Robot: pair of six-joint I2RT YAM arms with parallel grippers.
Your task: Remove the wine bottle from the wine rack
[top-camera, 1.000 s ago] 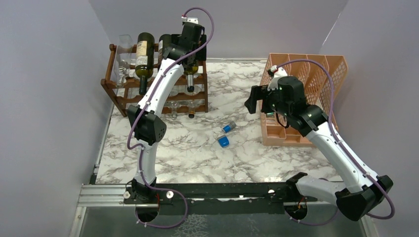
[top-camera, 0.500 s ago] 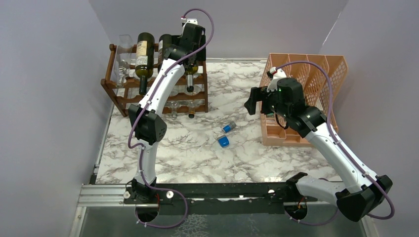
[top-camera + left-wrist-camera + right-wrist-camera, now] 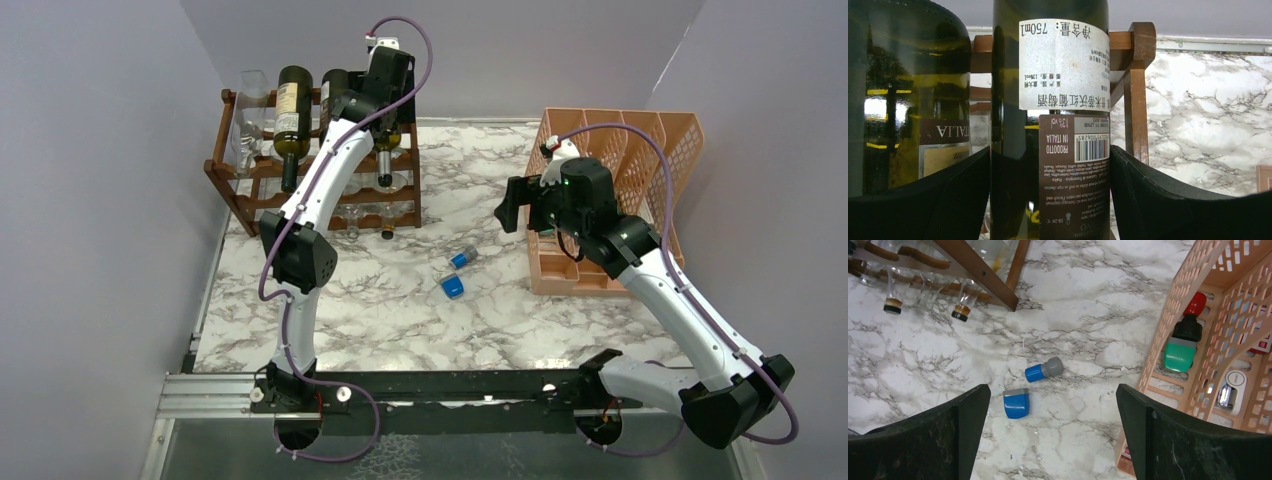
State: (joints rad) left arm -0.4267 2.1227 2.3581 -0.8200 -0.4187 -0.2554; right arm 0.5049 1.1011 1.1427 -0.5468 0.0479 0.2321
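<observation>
View from above: dark reddish-brown wooden wine rack (image 3: 243, 190) stands at the far left of the marble table (image 3: 400, 320). The left gripper (image 3: 343, 100) reaches its top tier, where the arm hides most of the dark green glass wine bottle (image 3: 333, 84) lying there. Left wrist view: jaws flank that bottle, seemingly flush, placed for lifting; a firm pinch cannot be told. Right wrist view: right gripper (image 3: 1050, 405) spread, empty, held aside above the table.

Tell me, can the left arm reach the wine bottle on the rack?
Probably yes: the left gripper straddles the wine bottle on the wine rack, with nothing in between.
</observation>
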